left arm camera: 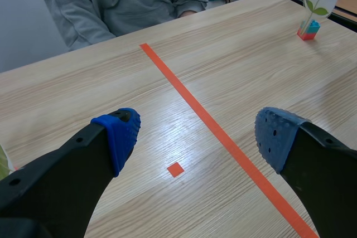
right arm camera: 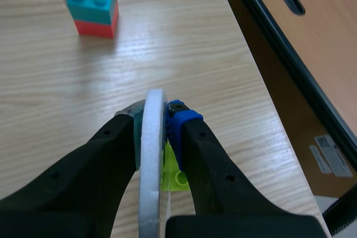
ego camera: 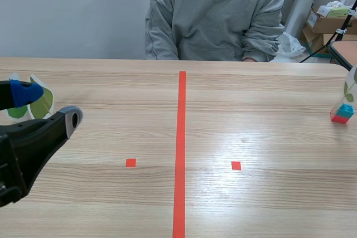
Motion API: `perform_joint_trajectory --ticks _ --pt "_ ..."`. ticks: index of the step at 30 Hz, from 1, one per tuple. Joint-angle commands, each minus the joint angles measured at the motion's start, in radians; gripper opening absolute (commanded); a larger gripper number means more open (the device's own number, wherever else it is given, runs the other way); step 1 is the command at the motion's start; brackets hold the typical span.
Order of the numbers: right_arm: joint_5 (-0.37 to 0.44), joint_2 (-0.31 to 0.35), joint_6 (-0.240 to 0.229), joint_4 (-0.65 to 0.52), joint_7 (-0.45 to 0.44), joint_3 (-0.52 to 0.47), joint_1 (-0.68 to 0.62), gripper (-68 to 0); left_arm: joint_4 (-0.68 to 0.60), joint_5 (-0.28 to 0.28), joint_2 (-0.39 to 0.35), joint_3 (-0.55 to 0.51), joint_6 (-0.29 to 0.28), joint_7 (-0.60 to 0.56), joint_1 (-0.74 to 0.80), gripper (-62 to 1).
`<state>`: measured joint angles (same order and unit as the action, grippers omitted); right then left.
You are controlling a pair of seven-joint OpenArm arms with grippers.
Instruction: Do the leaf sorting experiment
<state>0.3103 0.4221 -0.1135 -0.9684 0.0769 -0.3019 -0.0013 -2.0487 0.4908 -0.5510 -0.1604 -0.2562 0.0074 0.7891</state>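
Observation:
My right gripper [right arm camera: 157, 120] is shut on a white card [right arm camera: 150, 160] seen edge-on, with a yellow-green block [right arm camera: 174, 175] under it near the table's right edge. Ahead of it stands a teal-over-red block [right arm camera: 93, 5]. The scene view shows that block [ego camera: 342, 113] at the far right holding a card with a green leaf [ego camera: 350, 87]; the right gripper itself is out of that view. My left gripper [left arm camera: 198, 137] is open above the table with nothing between its fingers. At the scene's left, a green leaf card [ego camera: 42, 103] stands just behind the left gripper [ego camera: 49, 107].
An orange-red tape line [ego camera: 181, 149] runs down the table's middle, with a small red square [ego camera: 130, 163] on each side. A person in a grey sweatshirt [ego camera: 215, 15] sits across the table. Cardboard boxes [ego camera: 326, 23] stand beyond the far right corner.

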Motion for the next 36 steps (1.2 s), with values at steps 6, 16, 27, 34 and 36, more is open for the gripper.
perform_joint_trajectory --ticks 6,16,27,34,36 --pt "0.01 0.026 -0.049 0.011 -0.029 0.019 0.043 -66.7 -0.019 0.01 0.008 -0.005 -0.002 -0.017 0.002 -15.9" --pt "0.016 -0.004 -0.071 0.015 -0.039 0.056 0.043 -42.1 -0.019 0.01 0.008 -0.005 -0.002 -0.017 0.0 -15.9" --pt "0.016 -0.003 -0.071 0.015 -0.043 0.056 0.043 -17.1 -0.019 0.01 0.008 -0.005 -0.002 -0.016 -0.006 -15.9" --pt "0.026 0.007 -0.096 0.011 0.003 0.055 0.042 -8.3 -0.019 0.01 0.008 -0.005 -0.002 -0.015 -0.006 -15.9" --pt "0.074 0.015 -0.119 0.005 0.023 0.055 0.036 -8.2 -0.019 0.01 0.008 -0.005 -0.002 -0.015 -0.006 -15.9"
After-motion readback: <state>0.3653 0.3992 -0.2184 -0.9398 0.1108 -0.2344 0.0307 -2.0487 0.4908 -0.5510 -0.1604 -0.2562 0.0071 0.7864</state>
